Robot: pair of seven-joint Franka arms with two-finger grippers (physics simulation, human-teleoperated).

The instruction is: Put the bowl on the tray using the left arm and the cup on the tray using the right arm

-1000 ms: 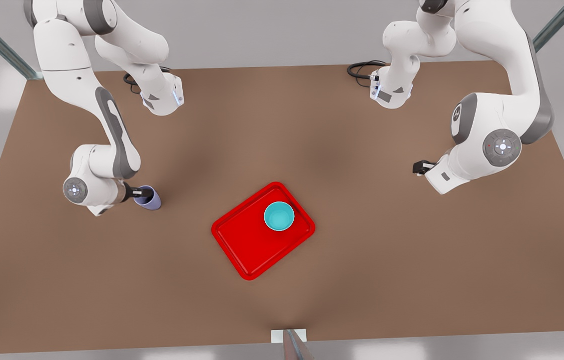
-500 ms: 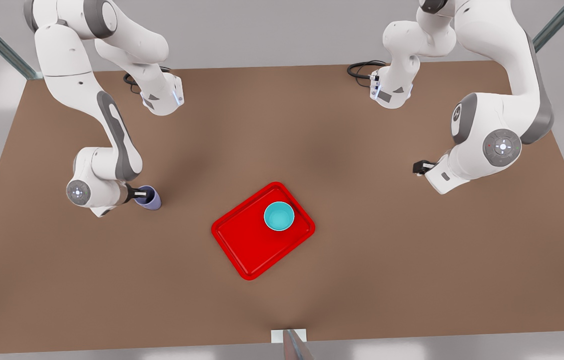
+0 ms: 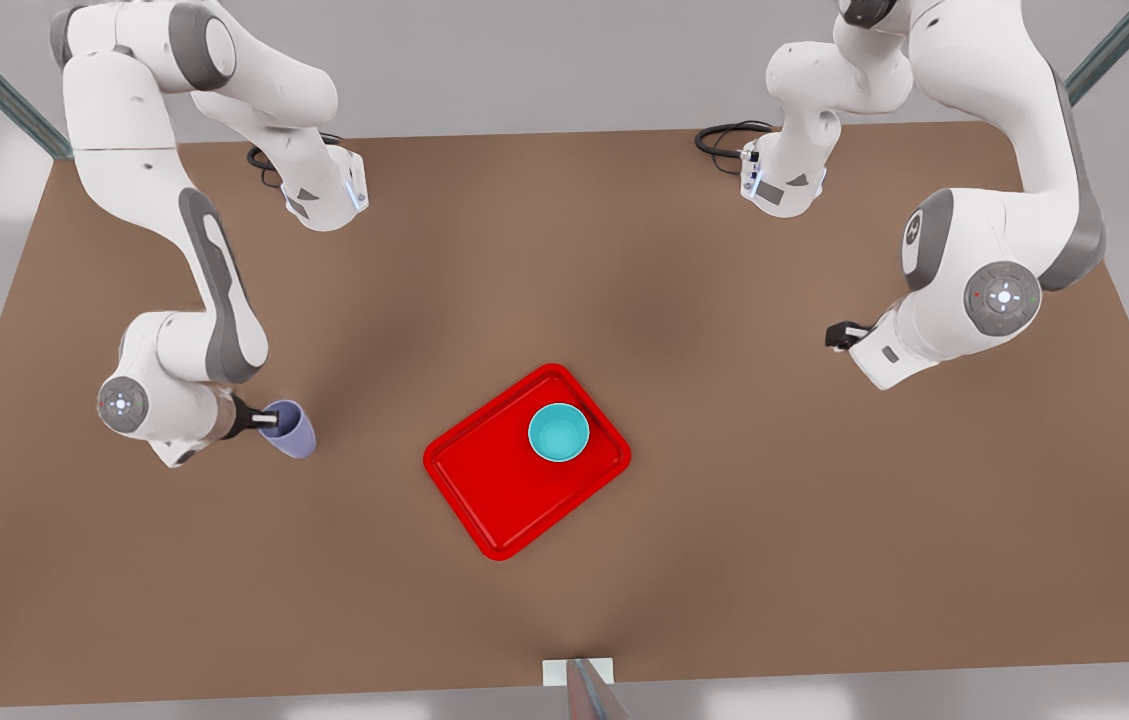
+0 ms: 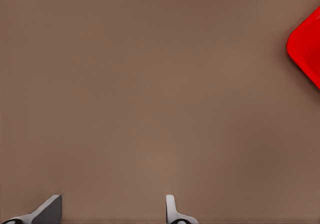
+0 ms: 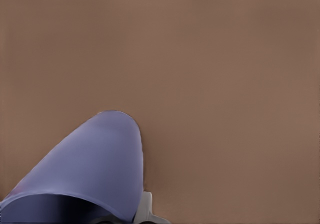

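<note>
Bowl (image 3: 558, 432) sits on the tray (image 3: 484, 490). Right gripper (image 3: 269, 416) clamps the cup (image 3: 290, 430) near the table's (image 3: 724, 560) left edge; carry to the tray comes next. Left gripper (image 4: 112, 211) waits, fingers wide, empty.

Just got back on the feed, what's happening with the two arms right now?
The bowl already sits on the tray, toward its far corner. The right hand, on the front view's left, is shut on the rim of the cup, one finger outside the wall, and holds it tilted, well away from the tray. The left hand waits open on the front view's right, its fingers spread above the bare table.
</note>
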